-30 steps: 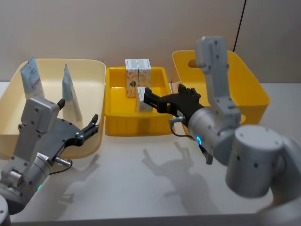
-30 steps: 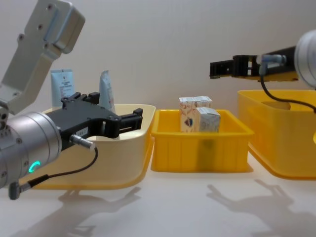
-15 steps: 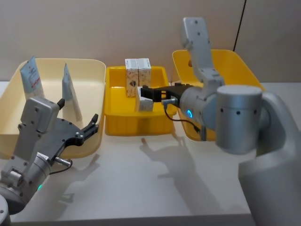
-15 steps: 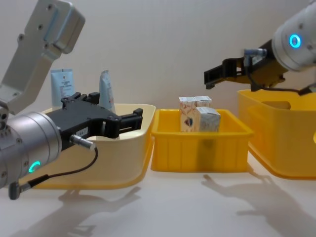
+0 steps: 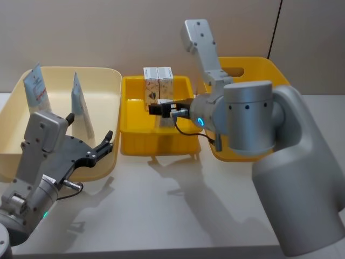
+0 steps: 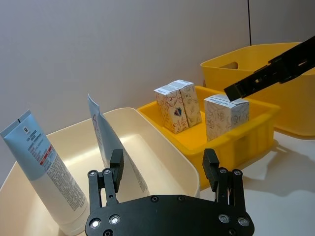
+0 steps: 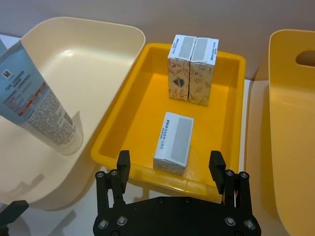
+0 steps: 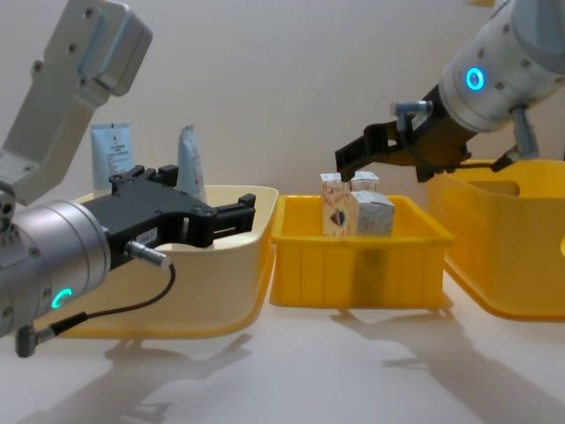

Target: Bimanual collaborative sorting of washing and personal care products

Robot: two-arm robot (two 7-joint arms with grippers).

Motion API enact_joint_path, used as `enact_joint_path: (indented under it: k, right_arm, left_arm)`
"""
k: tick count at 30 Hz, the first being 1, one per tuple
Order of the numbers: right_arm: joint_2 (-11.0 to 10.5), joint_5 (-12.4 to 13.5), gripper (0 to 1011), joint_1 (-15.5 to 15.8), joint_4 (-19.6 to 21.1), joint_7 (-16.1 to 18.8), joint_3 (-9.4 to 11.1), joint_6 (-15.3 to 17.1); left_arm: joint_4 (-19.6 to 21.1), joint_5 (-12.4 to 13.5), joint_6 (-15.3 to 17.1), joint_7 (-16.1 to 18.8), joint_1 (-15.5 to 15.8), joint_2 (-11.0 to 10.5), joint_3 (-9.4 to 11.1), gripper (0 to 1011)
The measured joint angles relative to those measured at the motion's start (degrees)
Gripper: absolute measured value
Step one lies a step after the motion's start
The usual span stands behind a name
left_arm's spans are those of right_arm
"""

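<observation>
My left pincer (image 6: pixel 163 160) is matt black, either plastic or coated metal, and studded with small shiny screw heads (image 6: pixel 155 199). My right pincer (image 7: pixel 170 160) has the same finish. The arm shells (image 5: pixel 245 121) behind them are smooth silver-grey with a soft satin sheen.

The cream tub (image 5: pixel 102 75) is smooth plastic with a gentle gloss. The yellow tray (image 5: pixel 156 144) and yellow tub (image 7: pixel 290 123) are brighter, glossier moulded plastic.

The tubes (image 6: pixel 47 172) look like soft, slick plastic, with printed faces and flat pressed ends. The cartons (image 7: pixel 173 137) are matt printed card with crisp folded edges. The table (image 5: pixel 178 216) is pale, smooth and dull.
</observation>
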State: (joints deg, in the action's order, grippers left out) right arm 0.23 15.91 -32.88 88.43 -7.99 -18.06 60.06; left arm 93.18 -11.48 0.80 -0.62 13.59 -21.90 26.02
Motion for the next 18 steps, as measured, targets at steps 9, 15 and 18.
enact_joint_path:
  k: [9,15,18]
  right_arm:
    - [1.26,-0.67,999,-2.08,-4.42,-0.26,-0.12,0.10]
    - [2.10,-1.09,1000,-3.04,-7.06,-0.72,0.16,-0.23]
    - [2.51,-1.27,999,-3.38,-8.24,-0.91,0.34,-0.52]
  left_arm:
    - [0.00,0.00,0.00,0.00,0.00,0.00,0.00,1000]
    - [0.00,0.00,0.00,0.00,0.00,0.00,0.00,1000]
    - [0.00,0.00,0.00,0.00,0.00,0.00,0.00,1000]
